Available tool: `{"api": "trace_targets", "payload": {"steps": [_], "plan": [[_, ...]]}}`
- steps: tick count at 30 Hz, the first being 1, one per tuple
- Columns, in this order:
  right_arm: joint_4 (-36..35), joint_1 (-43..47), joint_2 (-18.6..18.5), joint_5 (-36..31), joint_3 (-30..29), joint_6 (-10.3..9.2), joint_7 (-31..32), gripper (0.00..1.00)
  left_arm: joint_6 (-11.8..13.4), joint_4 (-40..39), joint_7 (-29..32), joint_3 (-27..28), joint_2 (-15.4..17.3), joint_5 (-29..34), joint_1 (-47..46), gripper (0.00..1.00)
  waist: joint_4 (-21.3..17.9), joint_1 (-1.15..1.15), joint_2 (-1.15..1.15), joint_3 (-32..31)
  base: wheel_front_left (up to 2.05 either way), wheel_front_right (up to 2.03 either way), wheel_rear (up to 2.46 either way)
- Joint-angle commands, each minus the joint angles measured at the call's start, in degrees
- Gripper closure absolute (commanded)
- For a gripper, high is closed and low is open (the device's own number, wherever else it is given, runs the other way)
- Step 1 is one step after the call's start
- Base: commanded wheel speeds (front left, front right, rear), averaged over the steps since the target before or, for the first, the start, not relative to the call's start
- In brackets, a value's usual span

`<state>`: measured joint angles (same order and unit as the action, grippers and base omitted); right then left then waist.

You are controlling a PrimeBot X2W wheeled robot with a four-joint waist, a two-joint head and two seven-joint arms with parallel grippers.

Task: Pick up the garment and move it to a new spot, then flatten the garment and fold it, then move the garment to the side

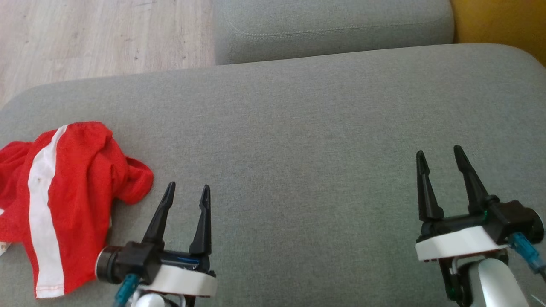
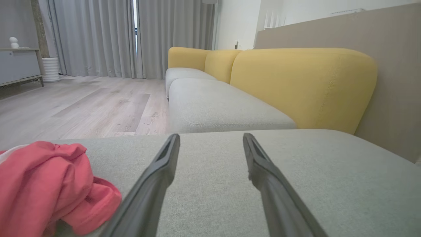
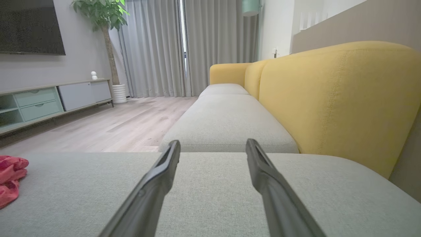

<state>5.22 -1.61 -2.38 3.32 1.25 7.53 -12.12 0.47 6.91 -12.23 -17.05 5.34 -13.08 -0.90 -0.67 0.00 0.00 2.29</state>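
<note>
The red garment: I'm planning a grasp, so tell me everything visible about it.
The red garment with a white stripe looks like thin, soft fabric with a stitched hem. It lies crumpled, not flat, on the left end of the grey fabric seat cushion. The open left gripper stands just right of it.

- The garment point(image 1: 64, 196) is being borne on the seat cushion point(image 1: 298, 128), at its left end.
- The left gripper point(image 1: 188, 185) is being held over the seat cushion's near edge, just right of the garment.
- The right gripper point(image 1: 438, 150) is being held over the seat cushion's right part, well apart from the garment.
- A second cushion point(image 1: 332, 30) is being seen behind the seat cushion, the floor point(image 1: 102, 38) behind its left half, and a backrest point(image 3: 338, 98) behind its right end.
</note>
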Motion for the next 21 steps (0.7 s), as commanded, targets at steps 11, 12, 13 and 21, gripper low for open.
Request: {"api": "trace_targets", "payload": {"steps": [11,12,13,21], "plan": [[-1.49,0.73,-0.49,3.74,1.58,-0.04,-2.55,0.00,-6.08,-3.22,-2.44,7.78,-2.31,0.08,0.12,0.00,-0.01,0.00,0.00,-0.49,0.00,0.00,0.00],[-1.18,0.84,-0.49,3.04,1.74,-0.04,-2.72,0.00,-6.33,-2.89,-2.61,7.67,-2.35,1.07,0.26,0.00,-0.02,0.00,0.00,-0.55,0.00,0.00,0.00],[-0.88,0.93,-0.50,2.48,1.81,-0.04,-2.87,0.00,-6.55,-2.58,-2.77,7.45,-2.38,2.09,0.33,0.00,-0.02,0.00,0.00,-0.60,0.00,0.00,0.00],[-0.28,0.85,-0.50,3.99,1.91,-0.04,-2.88,0.00,-7.12,-1.89,-2.77,7.18,-2.45,1.44,0.52,0.00,-0.10,0.00,0.00,-0.91,0.00,0.00,0.00]]}}
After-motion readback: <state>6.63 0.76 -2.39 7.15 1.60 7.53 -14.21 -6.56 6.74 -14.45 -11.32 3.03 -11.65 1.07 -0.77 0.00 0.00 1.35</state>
